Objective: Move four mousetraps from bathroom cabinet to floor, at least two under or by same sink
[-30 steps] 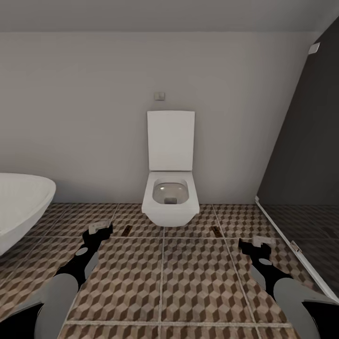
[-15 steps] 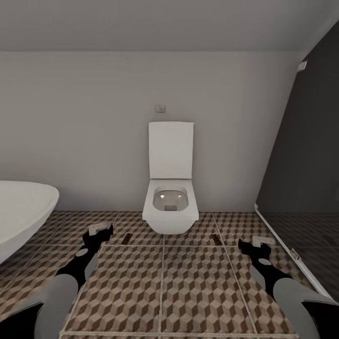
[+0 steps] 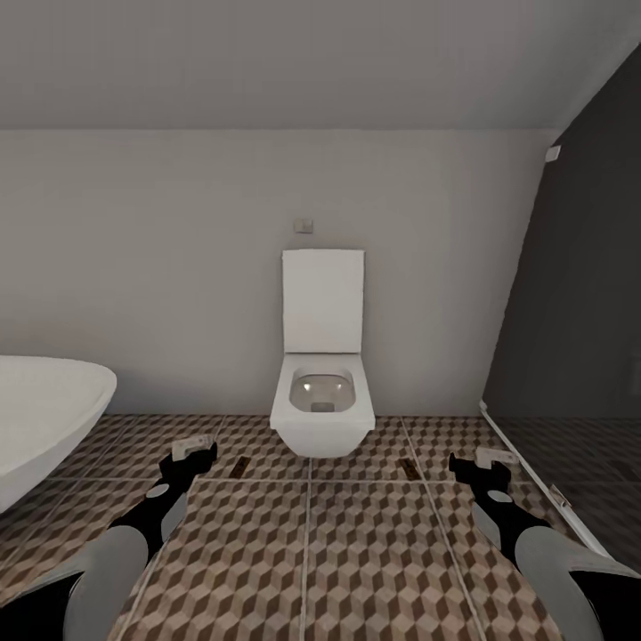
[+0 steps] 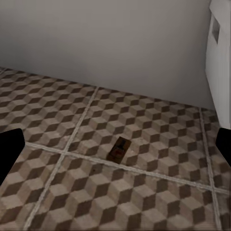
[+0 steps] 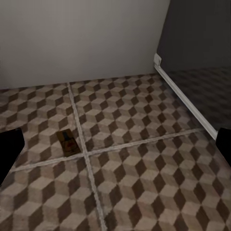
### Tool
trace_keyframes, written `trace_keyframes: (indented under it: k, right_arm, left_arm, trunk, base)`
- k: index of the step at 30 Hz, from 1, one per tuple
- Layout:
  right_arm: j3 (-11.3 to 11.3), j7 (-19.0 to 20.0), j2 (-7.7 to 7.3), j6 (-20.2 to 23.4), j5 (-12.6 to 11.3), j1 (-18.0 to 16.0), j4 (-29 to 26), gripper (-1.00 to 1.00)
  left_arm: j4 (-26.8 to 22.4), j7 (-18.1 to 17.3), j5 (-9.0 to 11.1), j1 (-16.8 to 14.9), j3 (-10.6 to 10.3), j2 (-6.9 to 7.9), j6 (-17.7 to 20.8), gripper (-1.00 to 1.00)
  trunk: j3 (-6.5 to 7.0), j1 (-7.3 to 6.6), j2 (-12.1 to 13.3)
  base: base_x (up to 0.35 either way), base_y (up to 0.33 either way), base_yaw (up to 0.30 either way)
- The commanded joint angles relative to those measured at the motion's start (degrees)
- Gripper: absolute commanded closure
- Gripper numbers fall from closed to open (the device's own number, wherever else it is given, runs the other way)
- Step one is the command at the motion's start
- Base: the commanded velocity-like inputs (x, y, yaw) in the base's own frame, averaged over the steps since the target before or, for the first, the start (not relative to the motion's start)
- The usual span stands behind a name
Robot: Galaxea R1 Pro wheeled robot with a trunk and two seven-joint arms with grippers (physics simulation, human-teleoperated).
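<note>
Two mousetraps lying flat on the bathroom floor of brown, beige and cream cube-pattern tiles. One mousetrap by a pale grout line, left of the toilet base; the other mousetrap right of it, well apart.

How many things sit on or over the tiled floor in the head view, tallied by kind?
mousetraps: 2, one left of the toilet, one right of it
toilet: 1
bathtub: 1
Total: 4
</note>
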Motion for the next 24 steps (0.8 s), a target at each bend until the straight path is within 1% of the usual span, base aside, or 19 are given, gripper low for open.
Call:
trace_keyframes:
  k: [1, 19, 24]
  right_arm:
    - [-0.21, 0.14, 0.0, -0.29, -0.32, -0.05, 0.14, -1.0]
    - [-0.29, 0.35, -0.05, -0.28, -0.9, 0.44, 0.95, -1.0]
    - [-0.25, 0.3, -0.01, -0.36, -0.84, 0.59, 2.74, -1.0]
  left_arm:
    - [0.38, 0.03, -0.63, -0.05, 0.42, 0.0, -0.27, -1.0]
    - [2.85, 0.1, -0.64, -0.05, 0.36, -0.03, -0.23, -1.0]
    - [4.01, 0.08, -0.64, -0.05, 0.39, 0.01, -0.13, -1.0]
  trunk:
    - [0.17, -0.04, -0.01]
    - [4.16, -0.5, 0.24]
    - [5.27, -0.63, 0.3]
  base:
    - [0.0, 0.0, 0.0]
    - [0.0, 0.0, 0.0]
    - [0.0, 0.0, 0.0]
